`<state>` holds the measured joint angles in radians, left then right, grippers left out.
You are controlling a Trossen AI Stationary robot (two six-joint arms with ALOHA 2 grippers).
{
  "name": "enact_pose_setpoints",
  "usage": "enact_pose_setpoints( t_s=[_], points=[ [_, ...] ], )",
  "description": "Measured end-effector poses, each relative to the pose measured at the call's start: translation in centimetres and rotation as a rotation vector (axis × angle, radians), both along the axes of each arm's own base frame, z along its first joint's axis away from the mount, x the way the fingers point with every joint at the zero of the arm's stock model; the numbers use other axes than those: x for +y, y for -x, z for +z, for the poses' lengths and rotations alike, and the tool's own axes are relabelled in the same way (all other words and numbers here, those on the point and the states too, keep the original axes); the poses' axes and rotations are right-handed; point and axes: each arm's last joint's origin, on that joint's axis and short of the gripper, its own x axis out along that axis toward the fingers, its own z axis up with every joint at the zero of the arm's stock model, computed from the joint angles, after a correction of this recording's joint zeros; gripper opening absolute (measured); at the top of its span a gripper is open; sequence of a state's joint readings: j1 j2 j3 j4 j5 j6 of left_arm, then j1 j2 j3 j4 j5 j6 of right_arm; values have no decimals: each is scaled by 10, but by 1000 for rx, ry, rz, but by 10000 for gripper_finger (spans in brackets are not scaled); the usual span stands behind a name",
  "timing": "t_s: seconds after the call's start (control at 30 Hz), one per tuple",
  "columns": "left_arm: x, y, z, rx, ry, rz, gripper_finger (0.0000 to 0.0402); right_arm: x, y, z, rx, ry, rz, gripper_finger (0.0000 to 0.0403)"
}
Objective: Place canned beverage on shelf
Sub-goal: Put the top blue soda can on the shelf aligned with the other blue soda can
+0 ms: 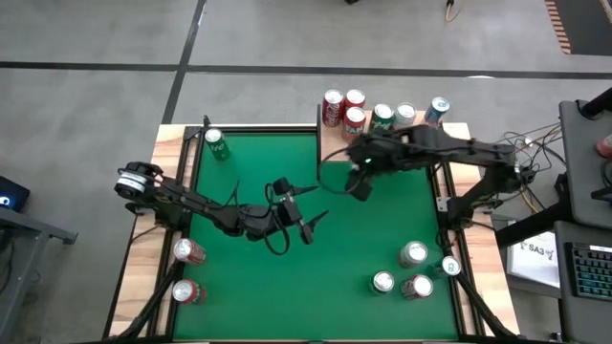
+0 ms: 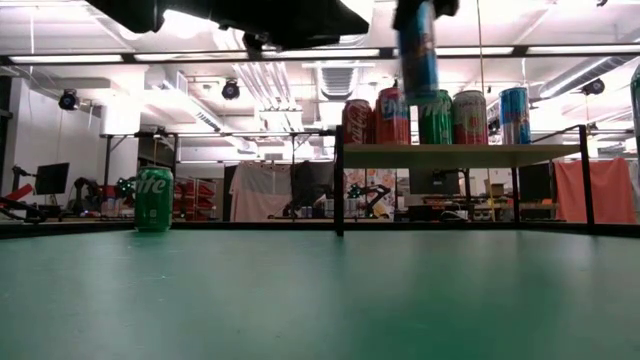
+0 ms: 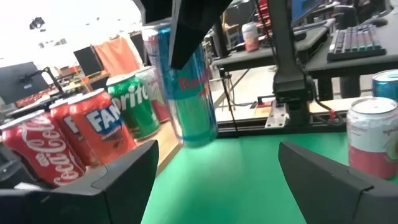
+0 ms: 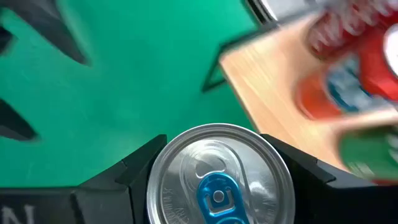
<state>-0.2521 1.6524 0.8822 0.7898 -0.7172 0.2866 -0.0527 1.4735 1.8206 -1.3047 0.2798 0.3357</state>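
Holding a slim blue-and-silver can (image 3: 189, 93) above the table, right gripper (image 1: 360, 182) closed around it, left gripper (image 1: 298, 212) open and empty, six cans on the light-wood shelf (image 2: 460, 153).

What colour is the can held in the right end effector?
Blue and silver, with red lettering; the can shows best in the left wrist view.

Fourteen cans (image 1: 219, 145), one shelf (image 1: 335, 141), two claws (image 1: 299, 212).
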Motion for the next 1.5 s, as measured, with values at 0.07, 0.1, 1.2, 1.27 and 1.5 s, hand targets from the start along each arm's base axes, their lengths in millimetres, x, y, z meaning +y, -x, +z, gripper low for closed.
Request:
enact_pose_setpoints(
  t_s=[0.07,0.1,1.2,1.27,1.5],
  points=[
    [-1,1,3,-2,-10,-4,316,-5,16,2,-3,-8,-32,226],
    [-1,2,4,-3,-15,-5,316,-7,24,4,-11,-12,-49,226],
    [19,83,49,-90,-68,-37,316,-71,168,-21,-16,-27,-575,226],
    [22,97,50,-118,-50,-40,316,-73,169,-22,-23,-30,-581,226],
    [32,136,53,-216,13,-53,316,-81,170,-19,-84,-23,-624,226]
  ],
)
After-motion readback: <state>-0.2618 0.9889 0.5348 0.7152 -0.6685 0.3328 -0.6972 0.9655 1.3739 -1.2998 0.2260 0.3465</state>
